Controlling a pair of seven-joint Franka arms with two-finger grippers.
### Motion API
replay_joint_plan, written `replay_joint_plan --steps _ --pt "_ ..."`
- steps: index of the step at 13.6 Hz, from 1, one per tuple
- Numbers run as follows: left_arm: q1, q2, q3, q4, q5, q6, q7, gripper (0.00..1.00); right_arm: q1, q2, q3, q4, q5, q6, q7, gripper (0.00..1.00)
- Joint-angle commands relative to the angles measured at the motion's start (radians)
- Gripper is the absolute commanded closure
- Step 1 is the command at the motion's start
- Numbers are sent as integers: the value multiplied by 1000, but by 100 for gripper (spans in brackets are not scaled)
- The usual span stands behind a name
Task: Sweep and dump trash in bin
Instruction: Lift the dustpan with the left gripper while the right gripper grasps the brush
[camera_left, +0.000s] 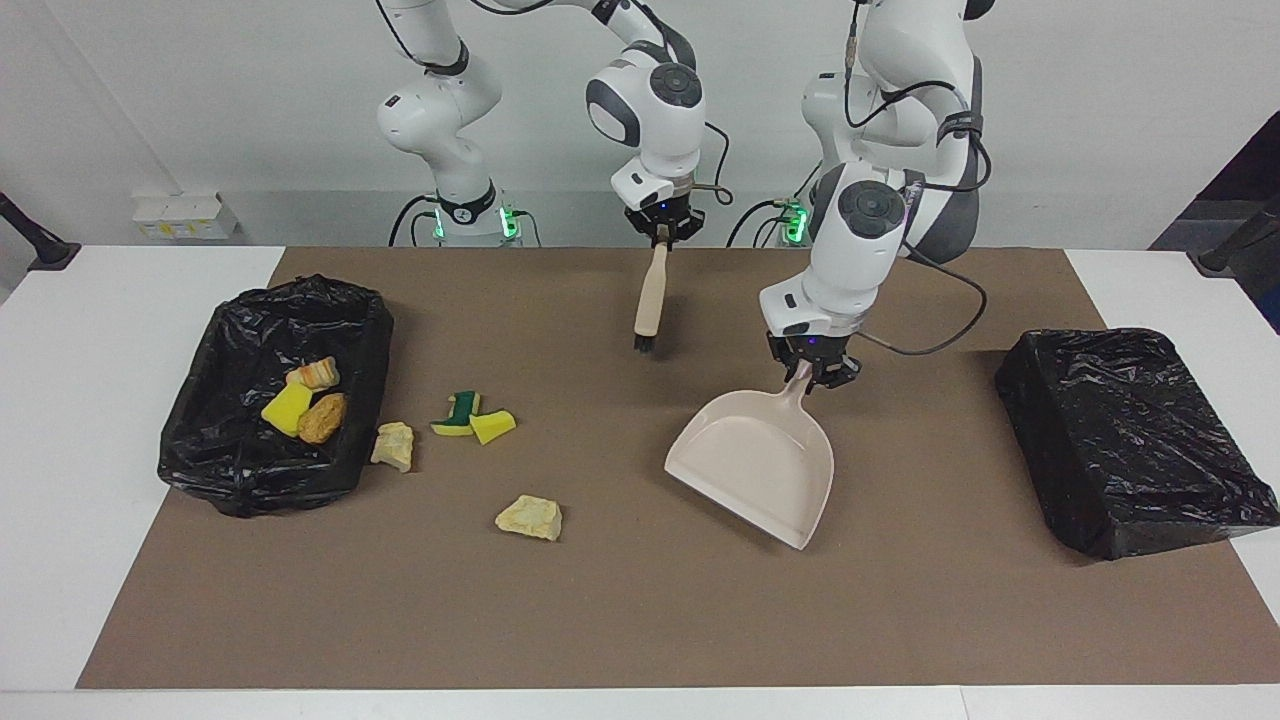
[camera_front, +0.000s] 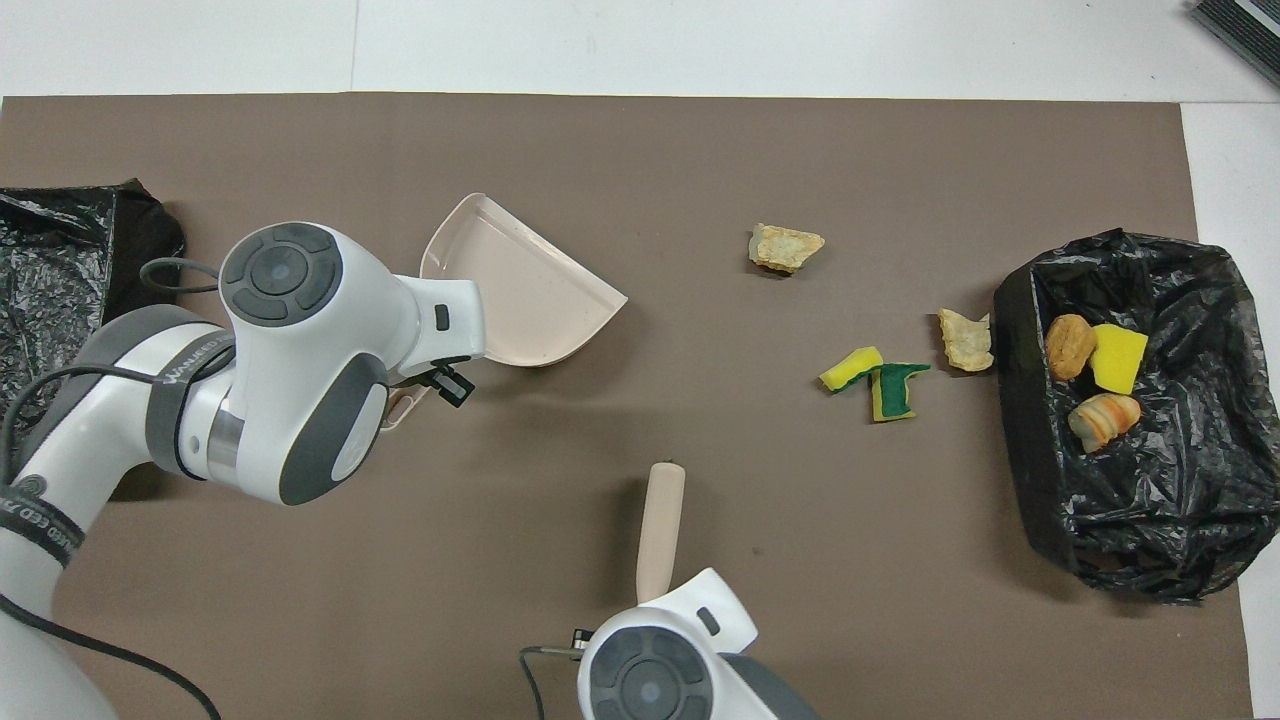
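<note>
My left gripper (camera_left: 811, 372) is shut on the handle of the beige dustpan (camera_left: 756, 466), which hangs tilted just above the mat, its mouth turned toward the table's middle (camera_front: 520, 285). My right gripper (camera_left: 660, 227) is shut on the beige hand brush (camera_left: 648, 300), held bristles down over the mat's robot-side edge. Loose trash lies on the mat: two pale lumps (camera_left: 528, 517) (camera_left: 393, 445), a green-and-yellow sponge (camera_left: 460, 410) and a yellow chunk (camera_left: 492, 426). The black-lined bin (camera_left: 368, 330) holds a yellow chunk (camera_left: 286, 408) and two bread-like pieces (camera_left: 322, 417) (camera_left: 315, 373).
A second black plastic-covered box (camera_left: 1130, 435) sits at the left arm's end of the brown mat (camera_left: 640, 620). White table (camera_left: 60, 450) shows around the mat. The bin stands at the right arm's end.
</note>
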Motion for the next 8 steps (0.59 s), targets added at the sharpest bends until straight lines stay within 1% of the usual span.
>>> replay_joint_plan --steps 1,2,3,4,5,6,7,8 --pt "30 -7 -7 -3 78 2 148 100 -111 -27 3 60 -11 -148 -137 100" --pt "39 3 -7 4 82 7 258 100 -153 -17 3 74 -46 -190 -177 100" --pt "41 9 -7 6 83 16 343 100 -200 -14 3 74 -113 -225 -213 100" --pt "41 21 -5 11 86 19 377 100 -249 -10 6 72 -173 -255 -271 100" --pt "37 33 -7 21 112 16 383 100 -295 -5 5 69 -207 -268 -343 100" --pt "32 65 -8 50 152 13 399 100 -340 9 5 69 -244 -269 -407 100" --pt "21 90 -14 67 158 12 405 100 -383 15 6 69 -302 -258 -453 100" --pt "3 92 -16 72 158 7 410 100 -421 30 5 74 -354 -247 -490 100"
